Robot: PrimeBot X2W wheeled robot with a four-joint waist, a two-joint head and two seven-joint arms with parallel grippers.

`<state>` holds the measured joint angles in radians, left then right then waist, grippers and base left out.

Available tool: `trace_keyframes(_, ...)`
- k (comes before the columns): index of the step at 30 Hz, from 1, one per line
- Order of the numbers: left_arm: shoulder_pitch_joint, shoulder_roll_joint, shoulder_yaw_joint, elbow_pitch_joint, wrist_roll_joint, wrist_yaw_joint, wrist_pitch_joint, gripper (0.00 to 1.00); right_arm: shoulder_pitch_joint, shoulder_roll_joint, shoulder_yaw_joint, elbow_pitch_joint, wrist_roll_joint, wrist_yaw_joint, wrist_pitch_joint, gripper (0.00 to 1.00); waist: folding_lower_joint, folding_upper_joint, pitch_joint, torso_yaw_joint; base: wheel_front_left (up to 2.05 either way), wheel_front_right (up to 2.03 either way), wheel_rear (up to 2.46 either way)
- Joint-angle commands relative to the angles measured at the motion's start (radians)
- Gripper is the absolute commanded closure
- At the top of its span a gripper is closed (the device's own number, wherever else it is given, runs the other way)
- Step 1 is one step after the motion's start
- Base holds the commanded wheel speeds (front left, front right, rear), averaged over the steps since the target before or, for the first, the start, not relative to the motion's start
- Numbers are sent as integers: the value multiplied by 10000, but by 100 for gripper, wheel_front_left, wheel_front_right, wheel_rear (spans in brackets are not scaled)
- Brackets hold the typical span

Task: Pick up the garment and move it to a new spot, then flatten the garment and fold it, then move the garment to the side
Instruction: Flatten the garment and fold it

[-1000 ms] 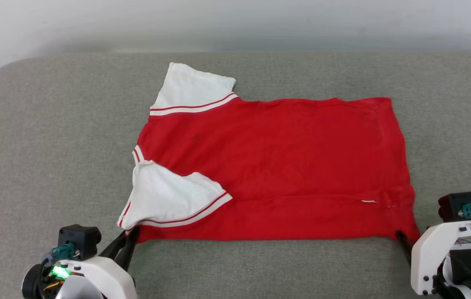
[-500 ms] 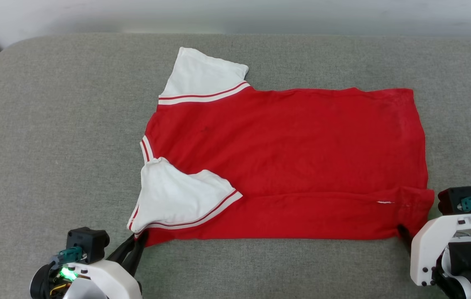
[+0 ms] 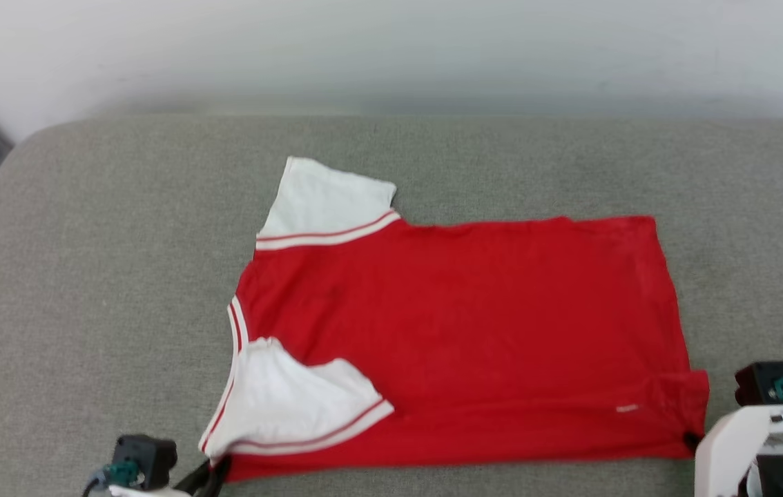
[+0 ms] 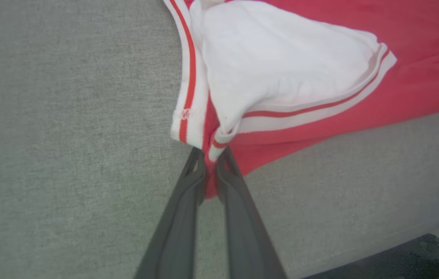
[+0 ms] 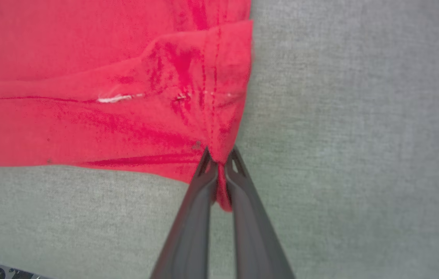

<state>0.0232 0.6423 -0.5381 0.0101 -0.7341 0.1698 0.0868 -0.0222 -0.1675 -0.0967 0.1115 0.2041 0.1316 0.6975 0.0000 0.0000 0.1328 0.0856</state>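
The shirt (image 3: 467, 331) lies flat on the cushion (image 3: 88, 276). My left fingers (image 4: 211, 162) clamp its near sleeve corner, right fingers (image 5: 219, 164) the hem corner. Folding, probably: next, let go of both corners.

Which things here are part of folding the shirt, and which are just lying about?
Part of the job:
shirt, red with white sleeves
left tool, shut on the corner by the sleeve
right tool, shut on the hem corner

Just there:
grey cushion under the shirt
pale wall behind
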Motion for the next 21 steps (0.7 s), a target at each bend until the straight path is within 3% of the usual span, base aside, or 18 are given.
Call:
trace_keyframes(1, 497, 204, -279, -107, 119, 12, 197, 100, 759, -305, -26, -519, 342, -18, 440, 100, 0, 0, -396, -118, 0, 0, 0)
trace_keyframes(11, 1141, 66, -521, 51, -169, 37, 216, 100, 2014, -303, -499, -1355, 801, -18, 1145, 100, 0, 0, -559, -286, 0, 0, 0)
trace_keyframes(13, 1122, 13, -586, 263, -224, -74, 240, 89, 2015, -270, -432, -1266, 815, -18, 1143, 100, 0, 0, -562, -318, 0, 0, 0)
trace_keyframes(14, 1094, -11, -610, 340, -252, -111, 256, 73, 1971, -262, -402, -1194, 812, -16, 1103, 100, 0, 0, -570, -330, 0, 0, 0)
trace_keyframes(15, 1064, -41, -614, 421, -261, -150, 240, 51, 1909, -278, -306, -1184, 773, -16, 1037, 64, 0, 0, -588, -339, 0, 0, 0)
trace_keyframes(16, 1042, -64, -615, 486, -277, -173, 204, 0, 1844, -253, -284, -1123, 793, -15, 1018, 0, 0, 0, -610, -349, 0, 0, 0)
trace_keyframes(21, 903, -107, -383, 622, -307, -99, -152, 0, 1472, -208, -232, -1186, 865, -13, 567, 0, 0, 0, -709, -355, 0, 0, 0)
